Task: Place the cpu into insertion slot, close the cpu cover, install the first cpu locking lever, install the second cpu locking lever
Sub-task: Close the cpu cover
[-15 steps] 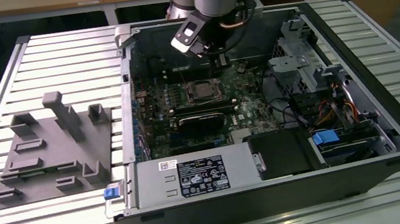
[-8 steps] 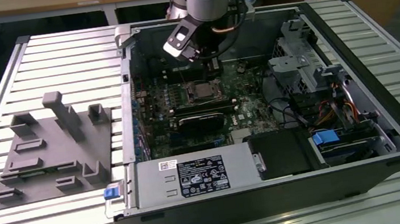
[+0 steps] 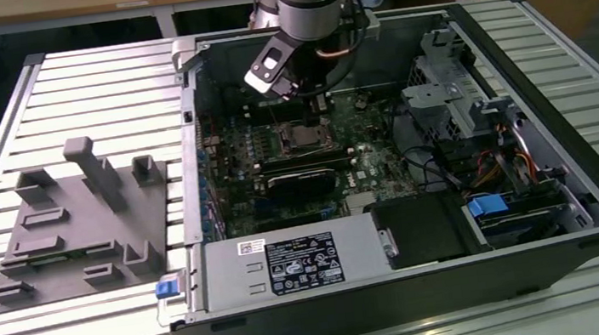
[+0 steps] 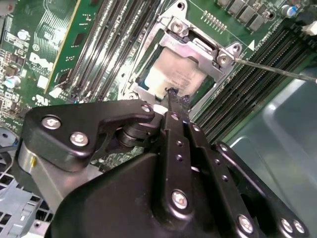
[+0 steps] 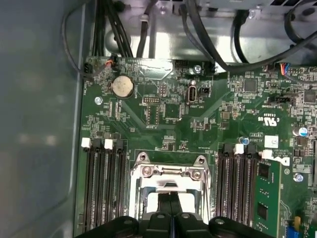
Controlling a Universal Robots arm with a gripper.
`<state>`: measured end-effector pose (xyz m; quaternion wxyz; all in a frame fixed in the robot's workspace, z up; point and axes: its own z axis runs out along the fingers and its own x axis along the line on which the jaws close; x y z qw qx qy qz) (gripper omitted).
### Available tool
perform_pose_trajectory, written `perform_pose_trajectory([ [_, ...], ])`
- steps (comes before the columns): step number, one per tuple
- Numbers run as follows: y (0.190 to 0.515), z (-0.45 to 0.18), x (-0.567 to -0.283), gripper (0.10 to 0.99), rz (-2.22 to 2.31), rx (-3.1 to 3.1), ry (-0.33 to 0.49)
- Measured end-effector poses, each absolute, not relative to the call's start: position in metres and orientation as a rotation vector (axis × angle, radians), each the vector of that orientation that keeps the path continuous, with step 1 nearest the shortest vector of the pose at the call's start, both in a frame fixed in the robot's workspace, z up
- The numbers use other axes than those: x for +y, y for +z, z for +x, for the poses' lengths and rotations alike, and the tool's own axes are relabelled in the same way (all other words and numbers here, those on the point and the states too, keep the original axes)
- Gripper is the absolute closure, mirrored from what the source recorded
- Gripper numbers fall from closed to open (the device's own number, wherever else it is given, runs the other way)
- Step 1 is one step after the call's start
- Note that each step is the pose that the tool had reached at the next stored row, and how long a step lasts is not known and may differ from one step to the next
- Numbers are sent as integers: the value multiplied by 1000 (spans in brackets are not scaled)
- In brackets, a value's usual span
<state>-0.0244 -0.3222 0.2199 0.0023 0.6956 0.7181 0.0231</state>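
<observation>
Open computer case (image 3: 407, 300), green circuit board (image 5: 198, 129) inside, and the arm is reaching down over the board's far half. The gripper (image 4: 173, 96) hangs right at the socket, jaws pressed together with nothing visible between them. The cpu cover (image 4: 198, 47) lies flat over the insertion slot (image 4: 140, 83), and the cpu (image 4: 171, 74) shows its silvery face through the cut-out.
</observation>
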Motion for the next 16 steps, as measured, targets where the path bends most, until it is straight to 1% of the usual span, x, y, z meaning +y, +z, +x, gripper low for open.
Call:
perform_pose_trajectory([
  [16,211,-56,-323,980,2185,2250,72],
])
